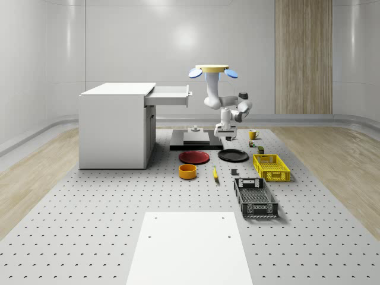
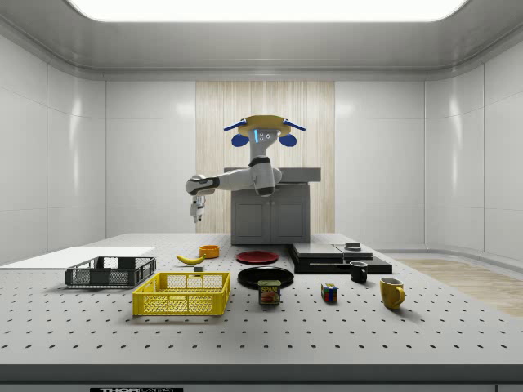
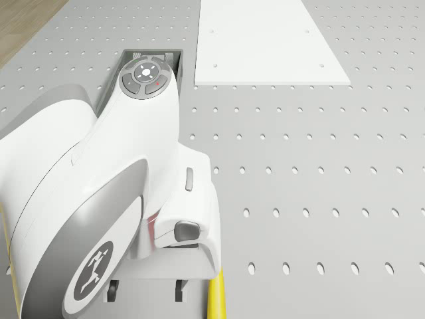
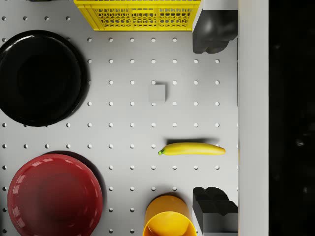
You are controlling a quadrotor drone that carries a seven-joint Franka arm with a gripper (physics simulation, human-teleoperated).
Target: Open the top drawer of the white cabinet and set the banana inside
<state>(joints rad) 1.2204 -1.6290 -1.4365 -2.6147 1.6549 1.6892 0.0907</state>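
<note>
**Claw open above the banana, top drawer pulled out**

Nearest in the whole-scene view, a white sheet [image 1: 190, 249] lies flat on the perforated tabletop [image 1: 89, 225]. Behind it, toward that view's right, stands a black crate [image 1: 255, 198], and beyond the crate a yellow basket [image 1: 271, 167]. The banana [image 1: 215, 173] lies on the tabletop between the basket and an orange cup [image 1: 187, 171], apart from both. Farther back rest a red plate [image 1: 195, 157] and a black plate [image 1: 233, 155], side by side.

The claw [image 1: 224, 138] hangs well above the banana [image 2: 190, 260], pointing straight down and not touching it. In the wrist view its two dark fingers [image 4: 214, 32] stand spread wide with nothing held, and the banana [image 4: 192, 149] lies lengthwise in the span between them.

The white arm [image 1: 214, 100] bends up to the drone [image 1: 212, 70], which hovers over the far part of the tabletop, just beside the drawer front.

On the whole-scene view's left stands the white cabinet [image 1: 116, 127]. Its top drawer [image 1: 169, 95] is pulled out toward the drone.
</note>
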